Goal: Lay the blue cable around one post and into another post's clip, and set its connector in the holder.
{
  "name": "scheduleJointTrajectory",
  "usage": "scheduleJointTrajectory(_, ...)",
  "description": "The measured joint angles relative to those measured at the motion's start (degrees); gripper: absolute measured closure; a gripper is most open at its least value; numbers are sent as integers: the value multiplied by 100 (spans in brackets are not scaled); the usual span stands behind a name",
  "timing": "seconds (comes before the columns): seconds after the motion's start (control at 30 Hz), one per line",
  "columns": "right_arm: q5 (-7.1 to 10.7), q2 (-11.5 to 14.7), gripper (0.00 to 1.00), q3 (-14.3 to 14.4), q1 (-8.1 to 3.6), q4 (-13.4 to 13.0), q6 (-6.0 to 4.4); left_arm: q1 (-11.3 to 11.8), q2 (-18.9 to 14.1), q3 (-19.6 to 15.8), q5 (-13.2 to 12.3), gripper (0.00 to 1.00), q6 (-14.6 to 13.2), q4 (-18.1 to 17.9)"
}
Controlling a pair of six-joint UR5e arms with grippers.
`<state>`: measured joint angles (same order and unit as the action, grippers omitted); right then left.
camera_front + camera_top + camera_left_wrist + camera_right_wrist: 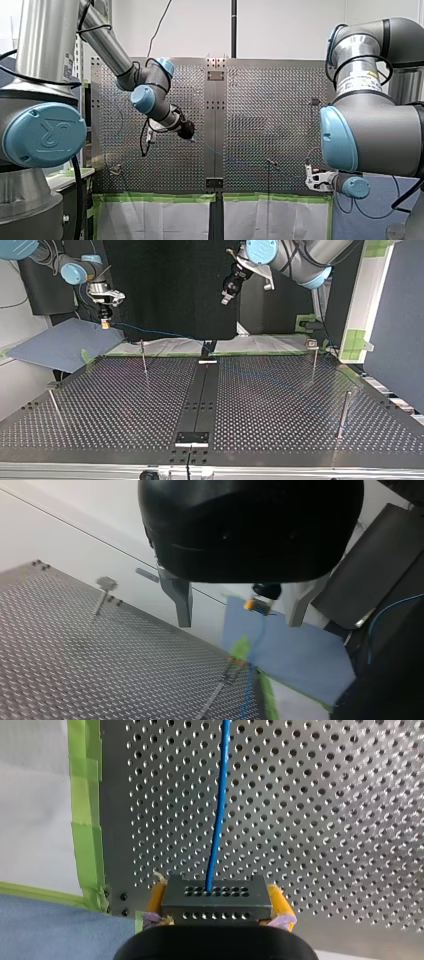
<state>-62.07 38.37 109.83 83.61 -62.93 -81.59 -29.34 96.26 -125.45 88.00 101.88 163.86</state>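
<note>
Meanwhile my right hand (216, 896), at the top view's upper left, pinches the connector (215, 914), its blue cable (218, 810) running over the perforated surface (325, 820), while my left hand (239, 622) hangs spread at upper centre.

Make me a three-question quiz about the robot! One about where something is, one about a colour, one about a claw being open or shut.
1. Where is the connector? A) in my right gripper's grip B) on the floor C) on a post
2. What colour is the tape along the table's edge? A) red B) green C) white
3. How is my left gripper? A) shut on the cable B) open and empty C) shut on a post
Answers: 1 A, yellow pads clamp it; 2 B, green strips line the edge; 3 B, its metal fingers stand apart, holding nothing.
</note>
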Motion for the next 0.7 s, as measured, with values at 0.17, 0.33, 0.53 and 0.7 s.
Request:
scheduleJointTrajectory(0.17, 35, 3, 100, -11, -50, -3, -22, -76, 245, -246, 136, 10, 161, -246)
scheduleJointTrajectory(0.33, 154, 2, 100, -94, -72, 4, -121, -160, 484, -397, 297, 10, 207, -484)
scheduleJointTrajectory(0.53, 233, 1, 100, -112, -53, 10, -110, -280, 756, -244, 403, 10, 198, -758)
scheduleJointTrajectory(0.7, 290, 1, 100, -111, -26, 16, -84, -391, 979, -31, 548, 10, 217, -981)
